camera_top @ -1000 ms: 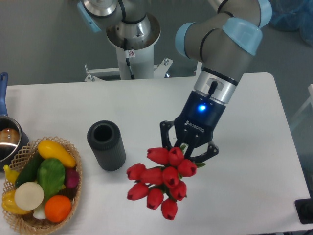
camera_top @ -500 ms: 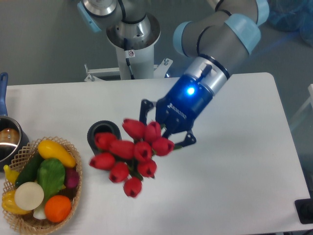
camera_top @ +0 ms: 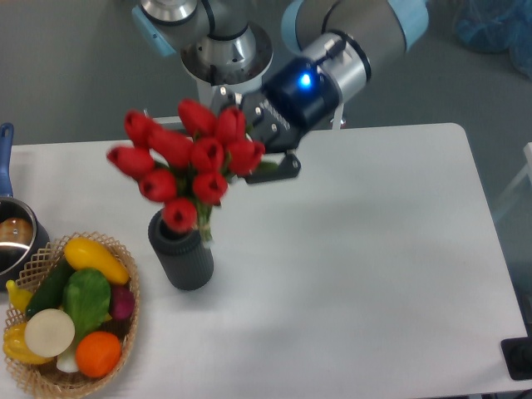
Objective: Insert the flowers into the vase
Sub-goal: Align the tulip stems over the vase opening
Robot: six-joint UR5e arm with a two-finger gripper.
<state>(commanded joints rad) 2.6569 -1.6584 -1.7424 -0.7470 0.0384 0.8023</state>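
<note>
The single fixed view looks down on a white desk (camera_top: 357, 249) with the arm reaching in from the top. The tool (camera_top: 264, 141), dark with a blue light glowing on its body, hangs above the back left part of the desk, tipped toward the left. Its two black fingers (camera_top: 274, 170) are clamped on the flowers (camera_top: 187, 158), gripping them close to the buds where a bit of green shows beside the fingers.

The red buds fan out to the left of the tool, held in the air above the vase (camera_top: 181, 249). The lowest bud overlaps the vase's round mouth in this view, and a thin green piece hangs down just at the right of the rim; whether anything reaches inside the mouth cannot be told from here. The vase stands upright on the desk, dark and ribbed.

Just left of the vase, near the front left corner, sits a wicker basket (camera_top: 125, 332) filled with produce (camera_top: 75, 307). At the far left edge, a metal pot (camera_top: 12, 241) with a blue handle (camera_top: 5, 154) is partly cut off.
</note>
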